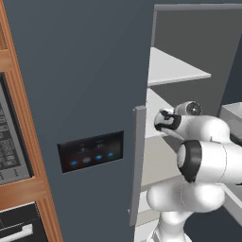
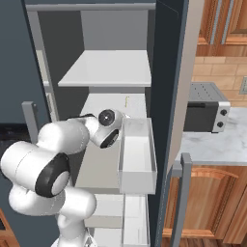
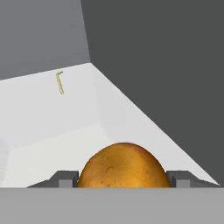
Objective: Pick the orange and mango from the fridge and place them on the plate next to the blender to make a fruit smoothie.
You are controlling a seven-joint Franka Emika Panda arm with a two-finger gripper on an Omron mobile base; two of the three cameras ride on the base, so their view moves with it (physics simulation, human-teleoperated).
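Observation:
The mango (image 3: 122,168), dull orange-brown with dark speckles, sits low in the hand view between my two fingertips (image 3: 65,179), which press against its sides. My gripper (image 3: 122,179) is shut on it, over a white shelf (image 3: 52,127) inside the fridge (image 1: 90,94). In the base views my hand (image 2: 108,123) reaches onto the middle shelf (image 2: 103,108) of the open right compartment. The orange, the plate and the blender are out of view.
The left fridge door with its black panel (image 1: 90,151) is shut. The right door (image 2: 169,96) stands open, its white bin (image 2: 137,159) close beside my wrist. A thin yellow item (image 3: 60,83) lies farther back on the shelf. A grey toaster oven (image 2: 205,113) stands on the counter (image 2: 217,142).

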